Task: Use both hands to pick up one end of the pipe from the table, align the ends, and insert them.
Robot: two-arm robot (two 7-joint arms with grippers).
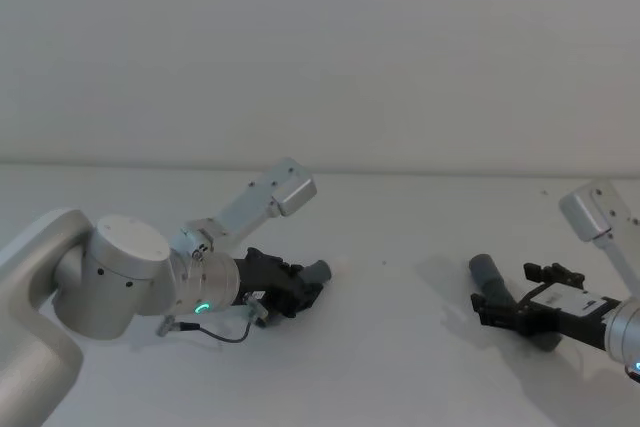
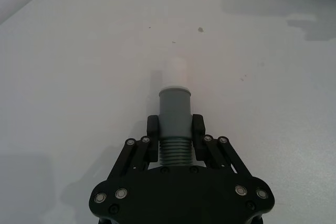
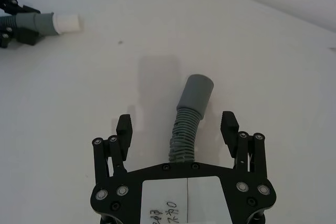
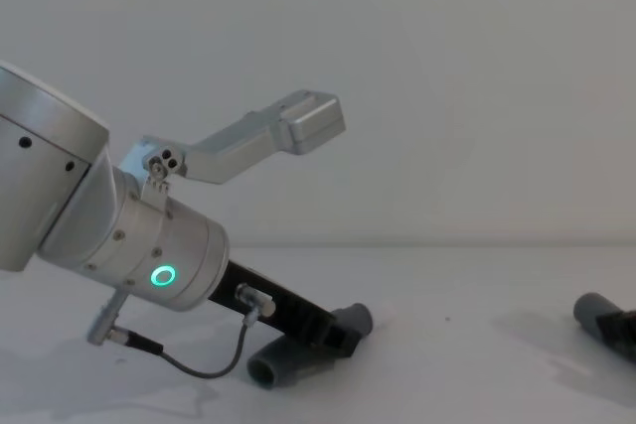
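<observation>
White table (image 1: 400, 367) spans my whole workspace. The left arm (image 4: 139, 235), silver with its green light ring (image 4: 162, 276) lit, reaches in low from the left side. The left gripper (image 2: 175, 128) is pinching the collared pipe piece (image 2: 175, 109): both pads sit tight against the ribbed section just behind the collar, and the white tip (image 2: 176, 71) points away from the jaws over bare table. I cannot tell whether this piece touches the surface; in the chest view it sits very low. The right gripper (image 3: 177, 127) is on the right side, fingers (image 3: 124, 128) spread wide to either side of the second pipe piece (image 3: 184, 135) and apart from it. That piece lies on the table between them, its round grey mouth (image 3: 199, 82) pointing away from the gripper. I note the two pieces are well apart.
</observation>
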